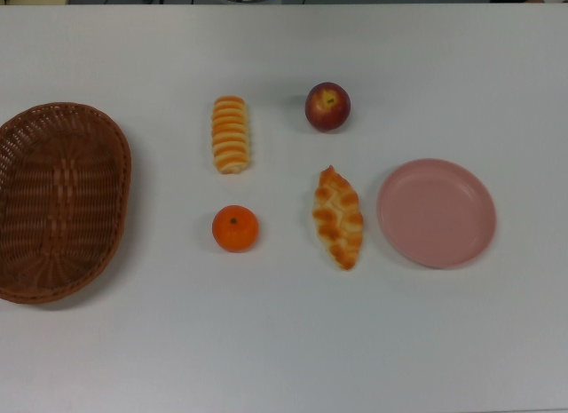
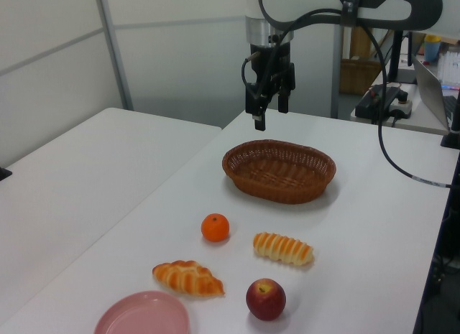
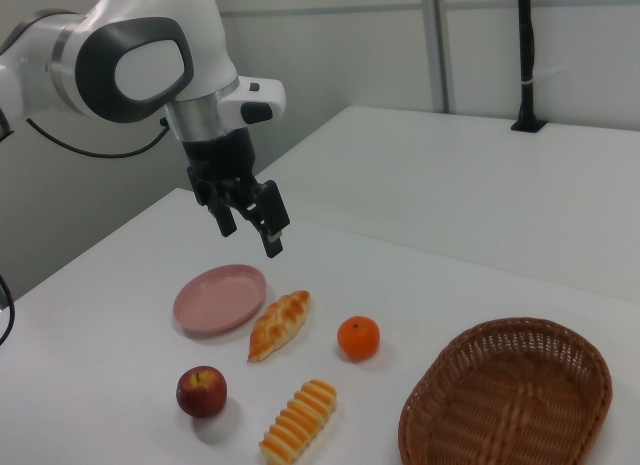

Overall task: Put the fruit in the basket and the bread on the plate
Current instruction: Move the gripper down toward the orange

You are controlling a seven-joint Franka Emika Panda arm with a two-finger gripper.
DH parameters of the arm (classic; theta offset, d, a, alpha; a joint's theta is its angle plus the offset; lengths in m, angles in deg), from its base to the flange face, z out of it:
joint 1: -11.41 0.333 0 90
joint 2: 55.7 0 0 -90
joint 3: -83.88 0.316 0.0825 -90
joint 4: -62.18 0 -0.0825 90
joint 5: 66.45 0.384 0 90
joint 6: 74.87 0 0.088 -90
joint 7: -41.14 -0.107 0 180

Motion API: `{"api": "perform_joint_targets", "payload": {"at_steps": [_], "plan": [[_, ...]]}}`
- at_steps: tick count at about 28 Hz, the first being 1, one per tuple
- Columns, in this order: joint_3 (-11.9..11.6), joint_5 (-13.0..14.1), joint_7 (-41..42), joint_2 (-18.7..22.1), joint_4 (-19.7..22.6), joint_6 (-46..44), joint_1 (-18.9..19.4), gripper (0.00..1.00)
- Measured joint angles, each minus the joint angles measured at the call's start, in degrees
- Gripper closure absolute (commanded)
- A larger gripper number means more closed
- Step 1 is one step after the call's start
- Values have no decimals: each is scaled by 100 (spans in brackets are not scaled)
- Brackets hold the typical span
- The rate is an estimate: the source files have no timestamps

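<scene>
All four foods lie loose on the white table. The mandarin [image 1: 235,228] [image 2: 215,227] [image 3: 358,338] and the dark red apple [image 1: 327,107] [image 2: 265,299] [image 3: 201,391] are the fruit. The striped roll [image 1: 231,134] [image 2: 283,248] [image 3: 299,421] and the braided loaf [image 1: 338,216] [image 2: 187,278] [image 3: 279,324] are the bread. The wicker basket [image 1: 62,200] [image 2: 279,169] [image 3: 510,397] and the pink plate [image 1: 436,212] [image 2: 143,315] [image 3: 220,298] hold nothing. My gripper [image 2: 271,116] [image 3: 250,238] hangs open and empty high above the table, apart from everything, and is outside the top view.
In the left view a second white table stands to the left, and a desk with a laptop [image 2: 433,90] and cables stands at the right. A black cable [image 2: 402,165] hangs from the arm to the right of the basket. A black post [image 3: 526,55] stands at the far edge in the right view.
</scene>
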Motion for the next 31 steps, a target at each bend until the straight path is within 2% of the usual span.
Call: {"api": "perform_joint_targets", "payload": {"at_steps": [10, 23, 31], "plan": [[4, 5, 11, -283, 10, 422, 1, 0], [61, 35, 24, -1190, 28, 1760, 246, 0], [60, -273, 24, -1764, 42, 2417, 294, 0]]}}
